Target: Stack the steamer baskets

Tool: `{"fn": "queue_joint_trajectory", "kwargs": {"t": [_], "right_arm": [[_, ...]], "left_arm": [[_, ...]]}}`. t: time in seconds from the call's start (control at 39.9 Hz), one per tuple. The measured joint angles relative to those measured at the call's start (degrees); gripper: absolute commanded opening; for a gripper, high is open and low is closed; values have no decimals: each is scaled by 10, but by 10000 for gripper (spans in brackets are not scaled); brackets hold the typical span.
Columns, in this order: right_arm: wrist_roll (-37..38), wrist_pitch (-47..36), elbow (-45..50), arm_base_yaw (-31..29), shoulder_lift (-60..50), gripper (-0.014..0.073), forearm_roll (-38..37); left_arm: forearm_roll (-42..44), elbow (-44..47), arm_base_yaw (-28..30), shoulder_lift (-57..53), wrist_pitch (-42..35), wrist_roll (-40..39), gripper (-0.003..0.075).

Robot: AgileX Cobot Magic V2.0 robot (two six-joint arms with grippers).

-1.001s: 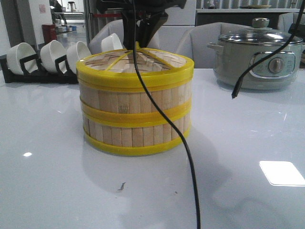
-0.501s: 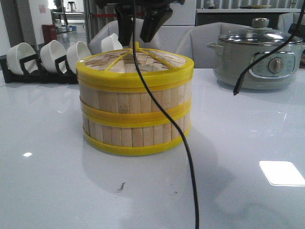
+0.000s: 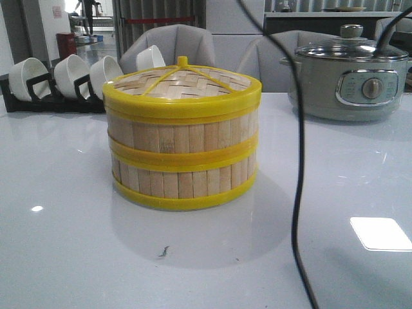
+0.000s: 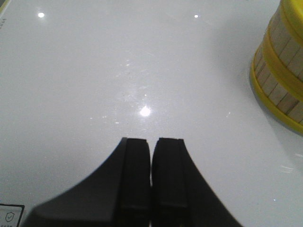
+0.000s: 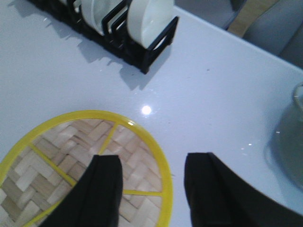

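While the two steamer baskets (image 3: 183,154) sit stacked at mid-table with the woven lid (image 3: 183,80) seated on top, I see my right gripper (image 5: 151,189) spread wide, holding nothing, above the lid's edge. My left gripper (image 4: 151,179) hangs over bare white table (image 4: 118,71) beside the stack, its fingers pressed together on nothing. A sticker at the left wrist view's corner is too cropped to read; the grey-green pot (image 3: 351,80) carries no legible lettering.
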Motion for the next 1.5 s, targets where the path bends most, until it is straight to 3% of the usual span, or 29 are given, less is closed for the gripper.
{"fn": "queue_joint_trajectory", "kwargs": {"t": [0.3,0.78,1.05,1.5], "right_arm": [[0,-95,254,-124,-207,414,-4],[0,-354,764,-329,-582,414,-5],[0,-478,963,-337,-747,414,-5],[0,-514,1146,-337,-956,414,-5]], "left_arm": [[0,0,0,0,0,0,83],[0,0,0,0,0,-1,83],[0,0,0,0,0,-1,83],[0,0,0,0,0,-1,83]]}}
